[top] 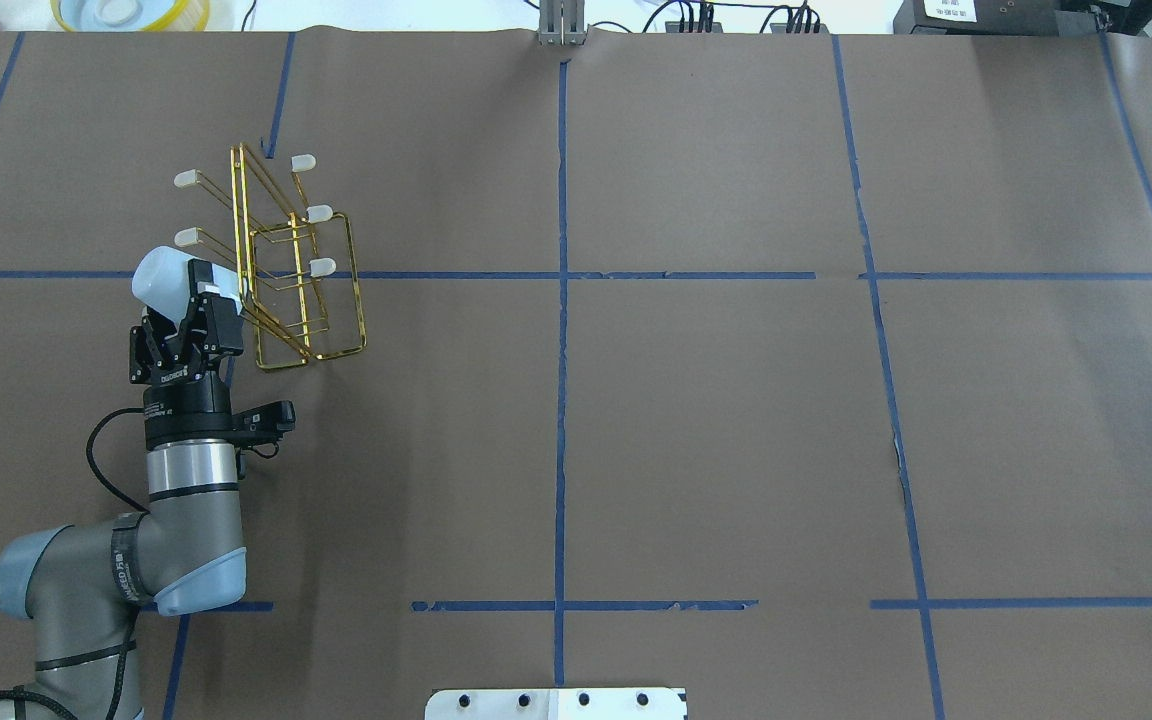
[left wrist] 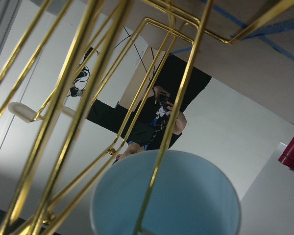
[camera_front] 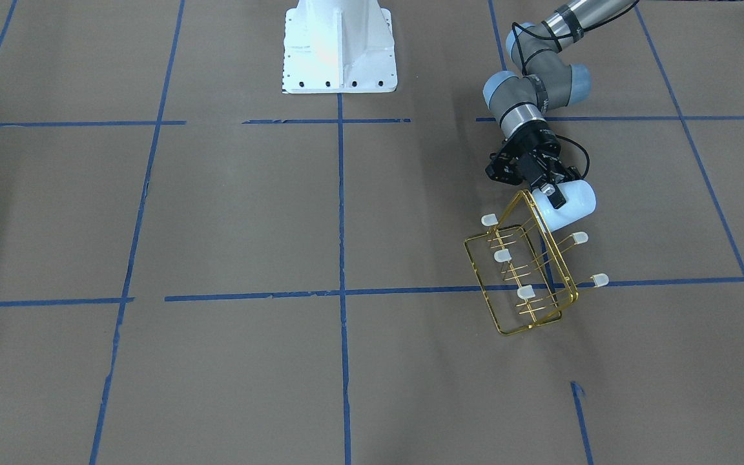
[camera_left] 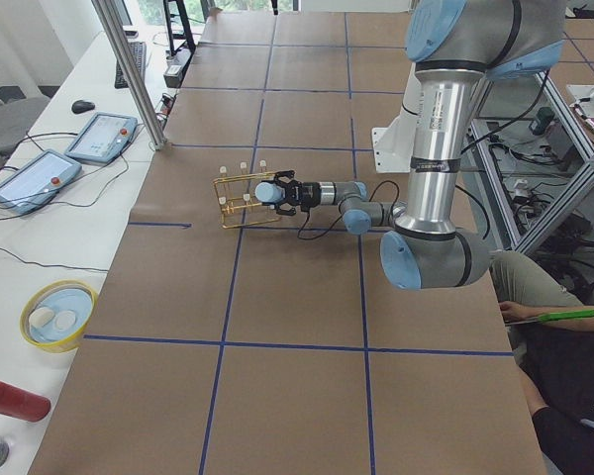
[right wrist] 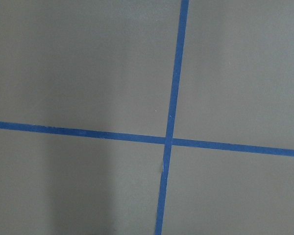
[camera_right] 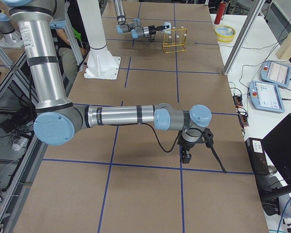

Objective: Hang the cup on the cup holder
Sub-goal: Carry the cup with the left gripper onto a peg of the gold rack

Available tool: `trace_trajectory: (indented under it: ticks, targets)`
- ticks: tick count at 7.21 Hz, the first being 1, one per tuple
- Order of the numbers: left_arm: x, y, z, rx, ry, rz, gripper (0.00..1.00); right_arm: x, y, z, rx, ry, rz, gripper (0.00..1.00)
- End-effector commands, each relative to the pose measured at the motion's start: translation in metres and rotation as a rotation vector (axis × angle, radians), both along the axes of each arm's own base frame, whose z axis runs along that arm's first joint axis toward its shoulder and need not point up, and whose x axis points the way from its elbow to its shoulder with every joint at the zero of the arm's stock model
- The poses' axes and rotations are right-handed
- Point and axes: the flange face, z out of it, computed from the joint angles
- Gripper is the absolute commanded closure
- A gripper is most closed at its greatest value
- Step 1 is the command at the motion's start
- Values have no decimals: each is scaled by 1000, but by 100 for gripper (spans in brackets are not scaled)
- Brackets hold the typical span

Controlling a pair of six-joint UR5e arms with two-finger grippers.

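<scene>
The pale blue-white cup (camera_front: pixel 571 205) is held upside down in my left gripper (camera_front: pixel 549 194), which is shut on it by the rim. The cup lies against the gold wire cup holder (camera_front: pixel 527 278), at the prong nearest the robot on the outer side. That prong's cap is hidden. In the left wrist view a gold wire (left wrist: pixel 172 122) runs into the cup's mouth (left wrist: pixel 186 196). From overhead the cup (top: pixel 162 277) is left of the holder (top: pixel 308 300). My right gripper (camera_right: pixel 186 156) hangs over bare table far from the holder; I cannot tell if it is open or shut.
The white robot base (camera_front: pixel 340 48) stands at the table's middle edge. A yellow-rimmed bowl (camera_left: pixel 57 315) and a red can (camera_left: pixel 10 399) sit on the side bench. Blue tape lines cross the brown table paper.
</scene>
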Motion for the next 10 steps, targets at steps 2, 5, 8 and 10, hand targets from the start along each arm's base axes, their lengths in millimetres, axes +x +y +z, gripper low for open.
trace_trajectory:
  ticks: [2,5,8,10]
  targets:
    - [2,-1,-5,5,34,3,1,0,0,0,0,0,0,0]
    - [0,-1,-6,7,40,1,0,0,0,0,0,0,0,0]
    - [-19,1,-25,26,100,-7,0,0,0,0,0,0,0,0]
    - [-66,13,-27,35,134,-8,0,0,0,0,0,0,0,0]
